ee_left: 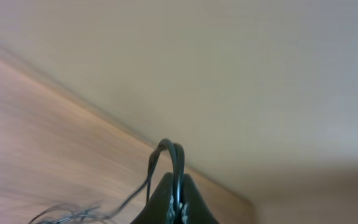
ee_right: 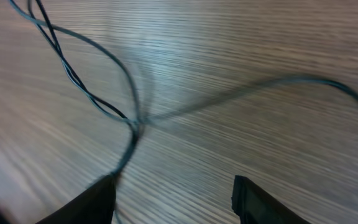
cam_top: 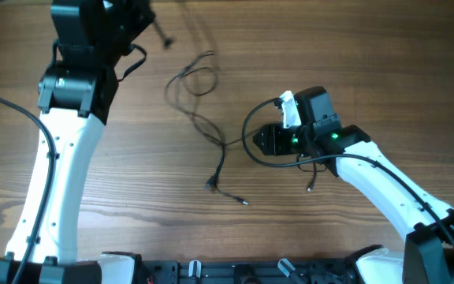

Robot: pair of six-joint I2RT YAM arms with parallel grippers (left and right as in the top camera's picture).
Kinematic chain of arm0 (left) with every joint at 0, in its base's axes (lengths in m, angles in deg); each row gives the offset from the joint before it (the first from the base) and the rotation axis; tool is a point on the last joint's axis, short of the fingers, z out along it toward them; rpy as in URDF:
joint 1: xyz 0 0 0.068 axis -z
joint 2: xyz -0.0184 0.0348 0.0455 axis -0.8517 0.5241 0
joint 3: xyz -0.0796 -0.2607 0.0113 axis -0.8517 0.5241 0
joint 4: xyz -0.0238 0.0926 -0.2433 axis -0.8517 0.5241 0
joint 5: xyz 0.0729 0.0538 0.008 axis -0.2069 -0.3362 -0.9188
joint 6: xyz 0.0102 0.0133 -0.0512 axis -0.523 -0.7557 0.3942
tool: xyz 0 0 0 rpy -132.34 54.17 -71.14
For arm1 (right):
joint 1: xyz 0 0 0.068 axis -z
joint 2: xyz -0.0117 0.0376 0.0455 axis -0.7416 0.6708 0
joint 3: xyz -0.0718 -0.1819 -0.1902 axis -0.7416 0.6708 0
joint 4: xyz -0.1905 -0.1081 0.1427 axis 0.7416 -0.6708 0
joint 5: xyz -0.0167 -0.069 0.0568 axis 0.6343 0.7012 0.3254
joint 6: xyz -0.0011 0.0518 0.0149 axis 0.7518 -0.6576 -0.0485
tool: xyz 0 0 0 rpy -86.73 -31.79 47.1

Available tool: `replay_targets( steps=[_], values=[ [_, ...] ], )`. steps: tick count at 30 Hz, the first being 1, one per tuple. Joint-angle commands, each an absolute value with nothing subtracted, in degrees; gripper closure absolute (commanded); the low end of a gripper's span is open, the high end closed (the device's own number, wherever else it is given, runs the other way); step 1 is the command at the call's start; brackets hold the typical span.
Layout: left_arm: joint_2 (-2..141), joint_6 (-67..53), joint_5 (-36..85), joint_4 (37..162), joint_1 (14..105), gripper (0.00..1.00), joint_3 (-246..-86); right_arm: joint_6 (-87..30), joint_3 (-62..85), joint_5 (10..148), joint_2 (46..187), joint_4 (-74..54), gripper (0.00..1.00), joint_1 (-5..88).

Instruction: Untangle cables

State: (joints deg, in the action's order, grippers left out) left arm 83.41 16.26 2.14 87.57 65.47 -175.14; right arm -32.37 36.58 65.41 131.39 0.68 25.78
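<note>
Your left gripper (ee_left: 178,204) was closed on one of the cables (cam_top: 192,79). In the left wrist view its two fingers met with no gap, and a thin black strand arched up out of them in a tight bend. The strand then ran down to the left, toward a blurred bunch at the bottom edge. From overhead, that arm reached to the far left part of the table (cam_top: 132,205). A short dark cable end (cam_top: 165,40) stuck out just beside its gripper.

Most of the cables lay near the middle of the table, between your two arms. They formed loose loops toward the far side. From there a pair of strands ran together toward the near side and ended in two small connector tips (cam_top: 211,186). The tips lay close together but not touching.

Your right gripper (ee_right: 173,185) was open, with its fingers (ee_right: 253,200) well apart and bare wood between them. In the right wrist view two strands crossed on the table just ahead of it. From that crossing one strand ran down toward the left finger. Blur hid whether the strand touched the finger. Nothing was held between the fingers.

From overhead, the right arm came in from the near right corner, with its gripper pointing toward the middle strands. A thicker black lead (cam_top: 246,132) curved around that gripper.
</note>
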Motion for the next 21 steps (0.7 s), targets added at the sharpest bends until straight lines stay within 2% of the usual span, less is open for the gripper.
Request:
replay_targets(
  steps=[1,3,4,5,8,9,10,16,21],
  values=[
    [87.3,15.4,-19.6,96.2,63.2,0.83,-175.4,-33.9,36.5,70.2,132.1,0.0,0.36,25.7],
    [89.3,15.4,-21.3,101.0,61.8,0.12,-175.4,-33.8,36.5,70.2,132.1,-0.4,0.36,25.7],
    [89.8,15.4,-20.6,103.0,61.6,0.04,-175.4,-33.8,36.5,70.1,132.1,-0.4,0.35,25.7],
    [89.8,15.4,-18.1,105.6,61.6,0.00,-175.4,-33.8,36.5,70.2,132.1,-0.4,0.35,25.7],
    [90.4,15.4,-10.5,116.4,62.1,0.00,-175.2,-33.7,36.5,70.1,132.1,-0.4,0.34,25.7],
    [91.7,15.4,-9.9,120.7,63.0,0.07,-174.8,-33.8,36.5,70.1,132.1,-0.4,0.34,25.7],
    [93.6,15.4,-9.9,122.8,64.0,0.17,-173.4,-33.7,36.5,70.1,132.1,-0.5,0.34,25.7],
    [101.5,15.6,-3.7,122.7,65.9,0.27,-167.8,-33.8,36.5,70.1,132.1,-0.6,0.34,25.6],
    [107.4,15.6,-3.7,120.1,66.0,0.28,-167.8,-33.8,36.5,69.9,132.0,-0.7,0.34,25.7]
  ],
)
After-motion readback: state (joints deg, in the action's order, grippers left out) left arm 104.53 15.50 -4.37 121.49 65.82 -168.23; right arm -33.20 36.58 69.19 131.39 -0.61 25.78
